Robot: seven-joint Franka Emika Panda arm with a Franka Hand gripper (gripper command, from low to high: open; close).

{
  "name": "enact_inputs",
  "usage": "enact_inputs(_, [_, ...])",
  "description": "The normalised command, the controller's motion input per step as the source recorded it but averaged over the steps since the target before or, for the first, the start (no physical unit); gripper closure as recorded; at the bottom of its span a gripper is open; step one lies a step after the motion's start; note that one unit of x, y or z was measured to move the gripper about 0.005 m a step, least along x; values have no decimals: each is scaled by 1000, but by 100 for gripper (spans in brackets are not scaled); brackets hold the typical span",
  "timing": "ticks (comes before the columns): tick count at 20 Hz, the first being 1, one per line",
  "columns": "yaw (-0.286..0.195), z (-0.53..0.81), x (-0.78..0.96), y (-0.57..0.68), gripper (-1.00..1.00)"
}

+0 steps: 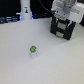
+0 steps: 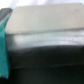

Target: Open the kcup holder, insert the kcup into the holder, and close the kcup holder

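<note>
At the top of the kcup holder [image 1: 64, 29], in the upper part of the exterior view toward its right, your gripper [image 1: 65, 11] hangs directly over the black box, close against its upper edge. You cannot tell how far the jaws stand apart: the pale wrist body hides them from outside, and the wrist view is filled by a blurred grey slab over a dark band [image 2: 45, 47] with a teal strip [image 2: 4, 45] along one side. Nothing shows as held. The holder stands upright on the white tabletop [image 1: 15, 60], its drawer-like fronts facing the open tabletop. The kcup [image 1: 33, 50], green top up, sits well apart from the holder, out in front of it and toward the exterior view's left, so the holder is the nearer thing by far. My judgement: opening comes first, and the pull should run outward along the drawer's face. Contact with the holder is not clear. A tall white column [image 1: 25, 11] stands beyond the holder's left
</note>
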Motion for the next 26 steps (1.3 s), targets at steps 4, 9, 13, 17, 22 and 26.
enact_inputs(4, [-58,170,924,-210,100])
enact_inputs(9, [-69,159,939,-256,100])
enact_inputs(13, [-78,193,941,-275,100])
enact_inputs(17, [-79,211,943,-276,100])
enact_inputs(22, [-81,203,935,-295,100])
enact_inputs(26, [-77,189,921,-311,100])
